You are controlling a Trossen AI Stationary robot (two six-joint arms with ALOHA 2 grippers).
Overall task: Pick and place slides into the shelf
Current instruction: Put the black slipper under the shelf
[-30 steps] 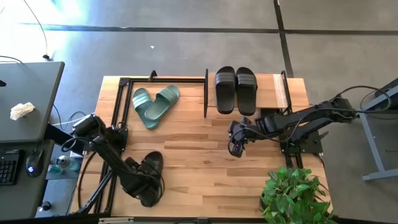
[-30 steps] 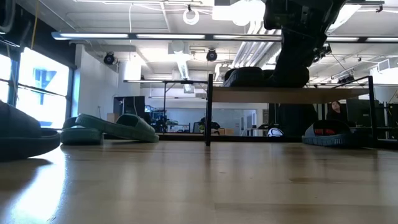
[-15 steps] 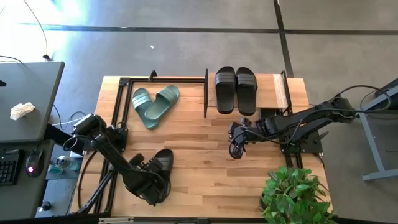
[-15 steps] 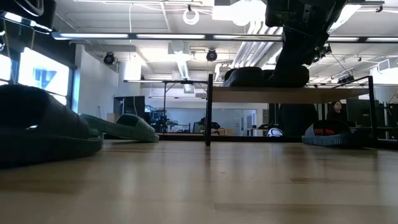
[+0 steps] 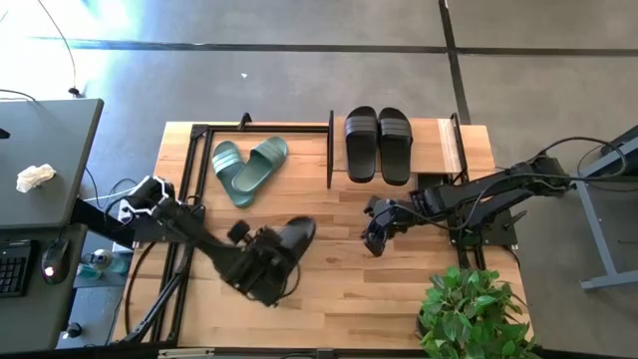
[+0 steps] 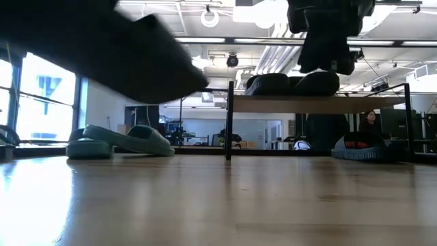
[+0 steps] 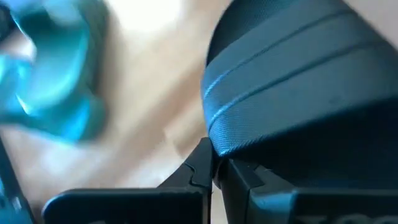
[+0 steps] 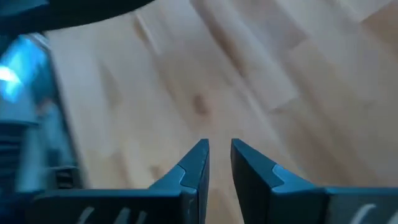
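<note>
A black slide with a ribbed strap hangs above the table, and my left gripper is shut on it. In the low view the black slide is clear of the wood. The shelf stands at the far right, and a black pair rests sole-down on its wooden board. A sage-green pair lies sole-down on the table at the far left. My right gripper hovers near the shelf's front, its fingers slightly open with nothing between them. My left gripper has the black slide by the edge of its ribbed strap, pinched between the two fingers at their free ends. The fingers come from the table's near left side. The slide is lifted clear and sticks out beyond the fingers, toward the table's far right.
An open black metal frame stands around the green pair along the table's left side. A potted plant fills the near right corner. A desk with a keyboard is off the table's left edge. Bare wood lies mid-table.
My left gripper has risen and gone toward the table's right edge and a little toward the far edge, taking the black slide with it. The slide first slid along the table, then came up clear of the wood.
</note>
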